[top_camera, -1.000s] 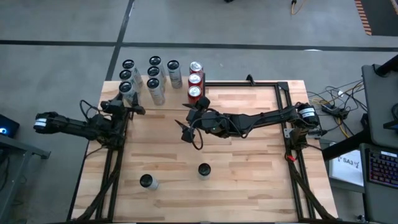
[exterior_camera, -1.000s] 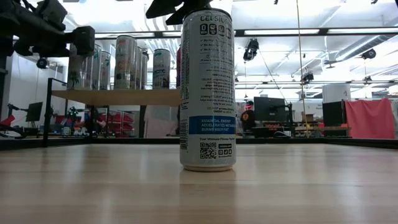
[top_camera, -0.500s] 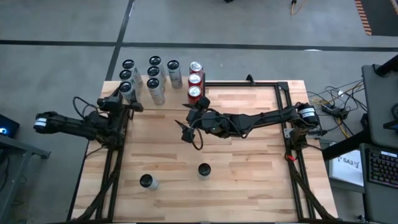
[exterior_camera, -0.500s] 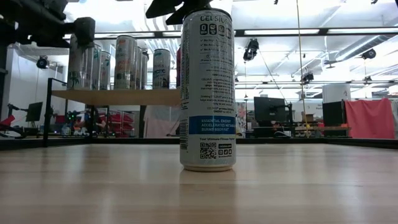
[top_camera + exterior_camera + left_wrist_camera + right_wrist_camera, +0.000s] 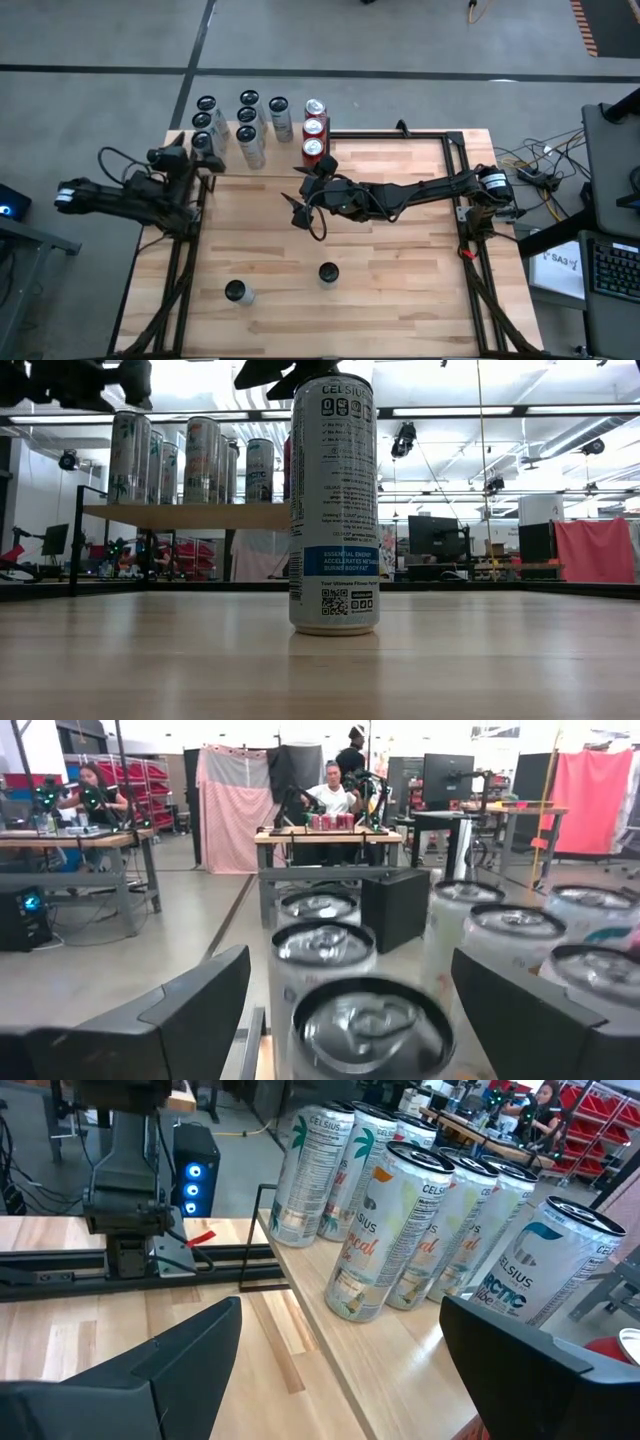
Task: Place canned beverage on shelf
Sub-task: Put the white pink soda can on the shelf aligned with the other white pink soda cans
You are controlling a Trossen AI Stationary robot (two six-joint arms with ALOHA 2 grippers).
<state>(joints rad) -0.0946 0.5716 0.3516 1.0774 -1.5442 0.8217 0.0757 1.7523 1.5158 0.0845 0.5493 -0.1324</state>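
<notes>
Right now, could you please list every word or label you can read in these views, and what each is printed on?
"CELSIUS": top of the can on the table, low view.
"ESSENTIAL ENERGY": that can's blue band; the smaller print and QR code are too small to read.
"CELSIUS": cans on the shelf, right wrist view.
"ARCTIC": blue-marked can.

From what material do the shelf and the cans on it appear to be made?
The shelf looks like pale wood planks with a smooth matte finish: grain lines and plank seams show. The cans seem to be thin metal, probably aluminium, with glossy printed sides and bare silvery tops with pull tabs.
</notes>
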